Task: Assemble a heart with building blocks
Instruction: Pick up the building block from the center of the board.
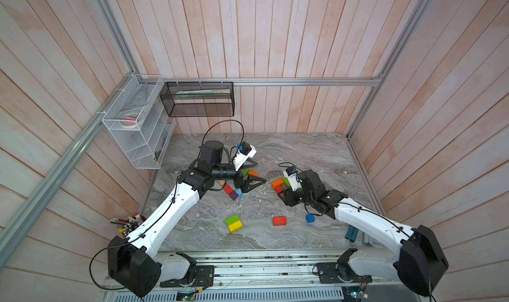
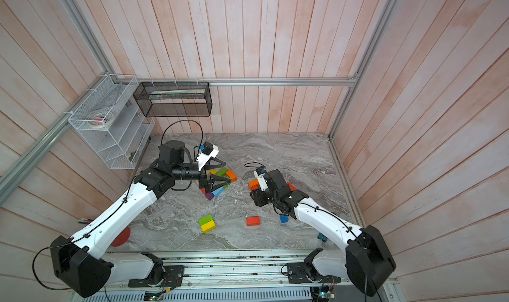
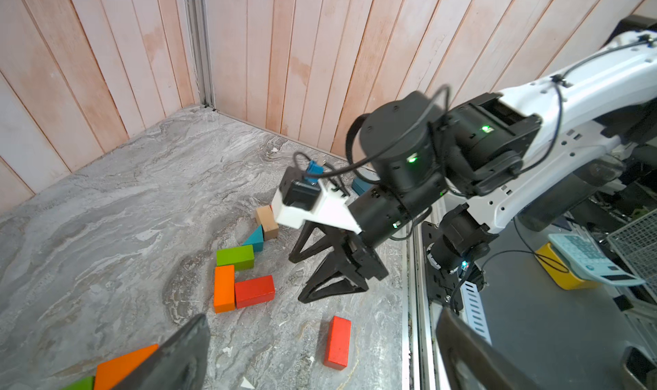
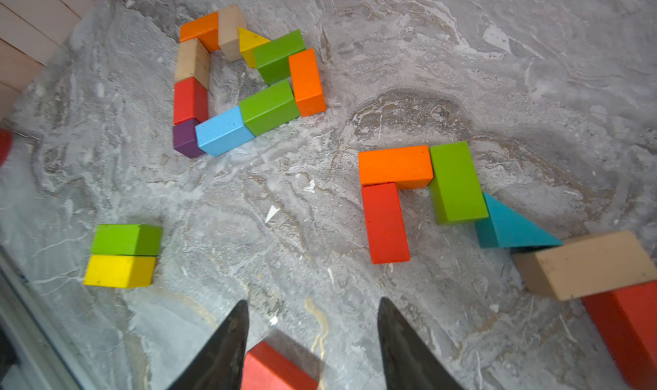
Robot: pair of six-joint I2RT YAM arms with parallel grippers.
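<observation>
Right gripper [image 4: 313, 301] jaws spread, pinching nothing. In the right wrist view the lone red brick [image 4: 273, 370] shows in the gap but lies flat on the table [image 4: 497, 68]. Landmark: green-yellow pair [image 1: 233, 223], two bricks touching side by side near the front edge. To its right, apart, sits the lone red brick, with the blue cube [image 1: 310, 218] further right. Back-right of the pair is an open chain [image 4: 394, 166]: orange, red and green bricks, teal wedge, then tan and red bricks, with the right gripper just beside it. Behind the pair is a closed ring [image 4: 270, 107] of mixed-colour blocks. The left gripper [image 1: 260, 171] is over it, jaws wide apart, empty.
</observation>
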